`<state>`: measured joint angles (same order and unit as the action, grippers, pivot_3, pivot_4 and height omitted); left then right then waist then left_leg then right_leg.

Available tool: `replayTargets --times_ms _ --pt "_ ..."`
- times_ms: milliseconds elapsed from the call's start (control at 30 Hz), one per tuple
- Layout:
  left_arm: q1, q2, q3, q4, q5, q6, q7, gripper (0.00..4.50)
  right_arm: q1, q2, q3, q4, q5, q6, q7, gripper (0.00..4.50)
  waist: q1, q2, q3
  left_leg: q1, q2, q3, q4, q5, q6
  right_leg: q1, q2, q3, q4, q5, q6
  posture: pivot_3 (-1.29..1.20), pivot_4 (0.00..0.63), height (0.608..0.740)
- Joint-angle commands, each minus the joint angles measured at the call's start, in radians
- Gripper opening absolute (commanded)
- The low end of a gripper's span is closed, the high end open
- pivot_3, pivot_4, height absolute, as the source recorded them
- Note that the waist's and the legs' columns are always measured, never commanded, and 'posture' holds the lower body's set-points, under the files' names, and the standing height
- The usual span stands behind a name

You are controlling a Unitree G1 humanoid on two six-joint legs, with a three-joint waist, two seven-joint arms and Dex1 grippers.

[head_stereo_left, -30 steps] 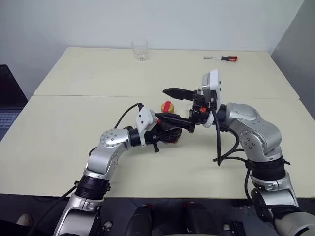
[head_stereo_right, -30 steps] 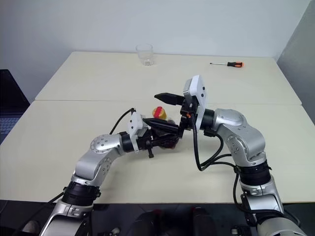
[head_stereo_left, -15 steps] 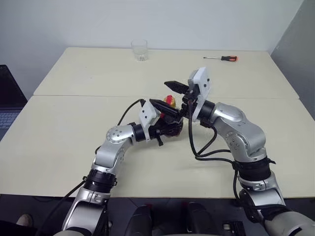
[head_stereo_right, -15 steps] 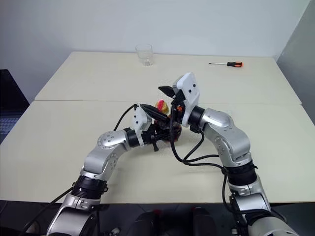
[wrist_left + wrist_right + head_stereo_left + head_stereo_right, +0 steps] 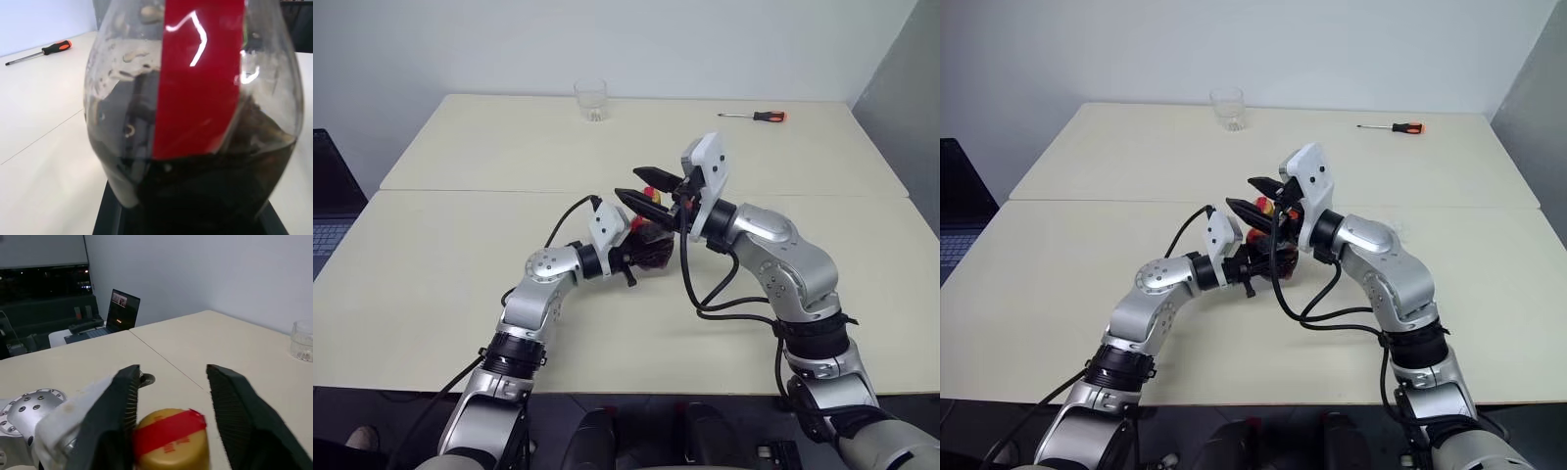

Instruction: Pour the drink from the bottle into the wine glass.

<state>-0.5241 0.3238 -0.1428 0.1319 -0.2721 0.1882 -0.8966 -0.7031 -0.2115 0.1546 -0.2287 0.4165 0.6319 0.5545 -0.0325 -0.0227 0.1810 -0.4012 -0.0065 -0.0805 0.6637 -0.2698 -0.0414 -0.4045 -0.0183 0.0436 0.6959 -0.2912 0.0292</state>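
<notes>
Standing upright near the middle of the table (image 5: 460, 284), the bottle (image 5: 653, 247) keeps its long axis vertical, cap (image 5: 168, 438) pointing up. Body round and squat, clear plastic; the drink (image 5: 205, 196), nearly black, fills the lower part, with droplets on the wall above it. A red label strip runs up the body in the left wrist view; the yellow-orange cap carries a red band across its top.

Left gripper (image 5: 641, 233) is clamped on the bottle's body from the robot's left side, fingers reaching about level across it. Whether the base rests on the table or sits just off it, cannot tell.

Right gripper (image 5: 171, 396) comes in from the right and above, one finger on each side of the cap. A small gap shows on one side only between fingers (image 5: 122, 401) and cap, so the claw is partly apart and not gripping.

Farther out: a short clear tumbler (image 5: 591, 100) near the far edge, a screwdriver (image 5: 754, 117) with orange-and-black handle lying far right, well apart from the bottle. A laptop (image 5: 331, 201) sits off the table's left side.
</notes>
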Motion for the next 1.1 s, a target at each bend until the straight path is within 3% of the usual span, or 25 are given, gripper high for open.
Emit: replayTargets --times_ms 33,333,767,1100 --pt "-0.025 0.000 0.022 -0.029 -0.014 -0.033 -0.009 0.98 -0.027 -0.008 -0.033 -0.012 -0.006 -0.027 -0.006 1.28 0.000 0.000 0.000 0.000 0.000 0.000 0.000 0.000 0.000 0.000 0.000 0.000 0.000 0.000 0.000 0.00 0.150 0.740" --pt "-0.004 0.010 0.018 -0.072 -0.034 -0.007 -0.028 0.98 -0.037 -0.026 -0.024 0.010 0.015 -0.067 0.086 1.29 0.000 0.000 0.000 0.000 0.000 0.000 0.000 0.000 0.000 0.000 0.000 0.000 0.000 0.000 0.000 0.00 0.150 0.740" --pt "0.168 0.087 -0.007 -0.375 -0.128 0.139 -0.072 0.98 -0.048 -0.079 0.004 0.161 0.066 -0.233 0.439 1.29 -0.001 0.000 0.000 0.000 0.000 0.000 0.000 0.000 0.000 0.000 0.000 0.000 0.000 0.000 0.000 0.00 0.150 0.740" --pt "0.231 0.156 -0.007 -0.436 -0.148 0.130 -0.128 0.98 -0.096 -0.069 0.014 0.243 0.117 -0.298 0.664 1.29 0.000 0.000 0.000 0.000 0.001 0.000 0.000 0.000 0.000 0.000 0.000 0.000 0.000 0.000 0.000 0.00 0.150 0.740"
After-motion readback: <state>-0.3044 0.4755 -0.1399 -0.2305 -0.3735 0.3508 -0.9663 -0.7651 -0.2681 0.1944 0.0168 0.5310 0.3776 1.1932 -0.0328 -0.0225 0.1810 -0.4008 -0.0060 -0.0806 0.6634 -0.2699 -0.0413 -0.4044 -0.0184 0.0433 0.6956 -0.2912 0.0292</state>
